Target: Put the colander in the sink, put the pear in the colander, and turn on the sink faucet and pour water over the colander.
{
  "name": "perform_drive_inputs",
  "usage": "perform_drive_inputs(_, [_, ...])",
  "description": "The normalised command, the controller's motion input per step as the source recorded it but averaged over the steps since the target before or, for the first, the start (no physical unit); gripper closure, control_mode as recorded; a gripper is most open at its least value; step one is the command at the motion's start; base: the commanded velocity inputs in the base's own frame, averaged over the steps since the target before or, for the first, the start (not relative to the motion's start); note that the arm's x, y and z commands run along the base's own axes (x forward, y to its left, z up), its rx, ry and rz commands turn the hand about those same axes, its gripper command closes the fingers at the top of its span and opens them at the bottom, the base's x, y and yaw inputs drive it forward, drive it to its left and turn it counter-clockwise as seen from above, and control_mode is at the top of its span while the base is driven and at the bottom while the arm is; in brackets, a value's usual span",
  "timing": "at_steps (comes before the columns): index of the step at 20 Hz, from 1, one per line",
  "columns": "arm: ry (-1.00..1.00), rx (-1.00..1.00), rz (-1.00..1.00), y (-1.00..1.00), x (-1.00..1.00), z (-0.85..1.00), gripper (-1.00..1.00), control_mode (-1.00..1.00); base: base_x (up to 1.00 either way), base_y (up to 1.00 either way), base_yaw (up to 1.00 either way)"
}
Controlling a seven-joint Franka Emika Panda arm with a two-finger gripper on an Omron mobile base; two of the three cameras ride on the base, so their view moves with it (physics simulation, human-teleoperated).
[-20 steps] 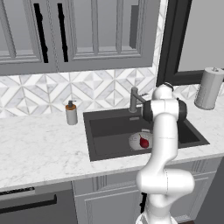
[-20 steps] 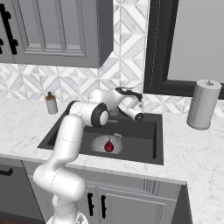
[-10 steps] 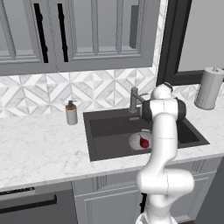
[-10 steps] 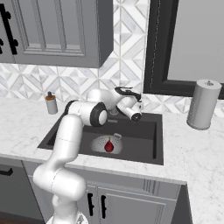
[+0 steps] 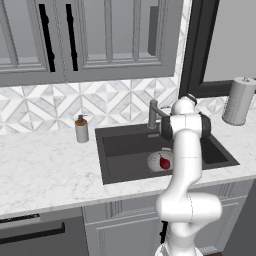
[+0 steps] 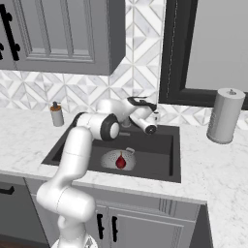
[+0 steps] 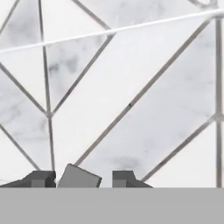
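Note:
The silver-grey colander (image 5: 155, 161) (image 6: 111, 160) sits on the floor of the dark sink (image 5: 125, 145) (image 6: 160, 155). The dark red pear (image 5: 164, 163) (image 6: 121, 162) lies inside it. The grey sink faucet (image 5: 153, 114) stands on the basin's back rim. My gripper (image 6: 155, 117) (image 7: 83, 179) is raised at the back of the sink by the faucet, pointing at the tiled wall. In the hand view a grey faucet part (image 7: 79, 176) sits between the fingertips, against one finger and clear of the other. The jaws stand partly open. No water is visible.
A soap dispenser (image 5: 81, 129) (image 6: 57, 115) stands on the marble counter left of the sink. A paper towel roll (image 5: 239, 101) (image 6: 224, 115) stands to the right by the dark window frame. Grey wall cabinets hang above, and the tiled backsplash is close ahead.
The hand has barely shifted by the faucet. The colander and the pear lie where they were.

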Motion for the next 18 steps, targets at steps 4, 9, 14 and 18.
perform_drive_inputs(4, [0.00, 0.00, -0.01, -0.88, 0.00, -0.32, 1.00, -1.00, 0.00, 0.00, 0.00])
perform_drive_inputs(9, [0.00, 0.00, -0.01, -0.88, 0.00, -0.32, 1.00, -1.00, 0.00, 0.00, 0.00])
perform_drive_inputs(14, [0.00, 0.00, -0.02, -0.80, -0.01, -0.31, 1.00, -1.00, 0.00, 0.00, 0.00])
perform_drive_inputs(18, [0.06, 0.00, -0.02, -0.54, -0.02, -0.15, 1.00, -1.00, 0.00, 0.00, 0.00])
